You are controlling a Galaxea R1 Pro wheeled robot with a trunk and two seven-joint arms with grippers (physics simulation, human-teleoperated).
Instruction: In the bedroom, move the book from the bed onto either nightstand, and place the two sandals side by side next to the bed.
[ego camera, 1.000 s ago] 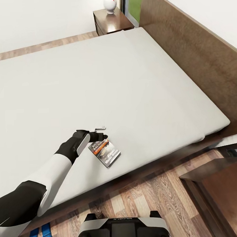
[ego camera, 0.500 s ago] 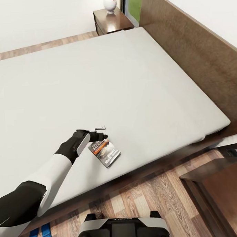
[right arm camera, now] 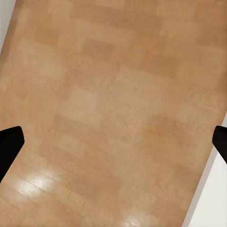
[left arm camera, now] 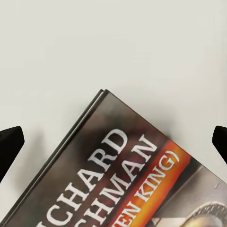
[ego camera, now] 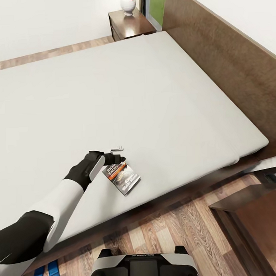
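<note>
Hovering L gripper point(ego camera: 118, 153) wide open over book point(ego camera: 123, 178) lying on bed point(ego camera: 152, 93), lower center. Holding nothing. R gripper point(right arm camera: 113, 142) spread wide too, facing wood floor point(right arm camera: 113, 94).

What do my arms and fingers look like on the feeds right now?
In the head view the left arm has a black upper section, a smooth white forearm shell and a black wrist with a pale grey panel, ending in the small black left gripper. In the wrist views, the fingers appear as plain black tips at each side edge, the right ones alike. No cables or markings show.

sandals point(ego camera: 46, 273) cut by frame edge, book point(left arm camera: 120, 179) cropped only in left wrist view — lower title seen in head view
</note>
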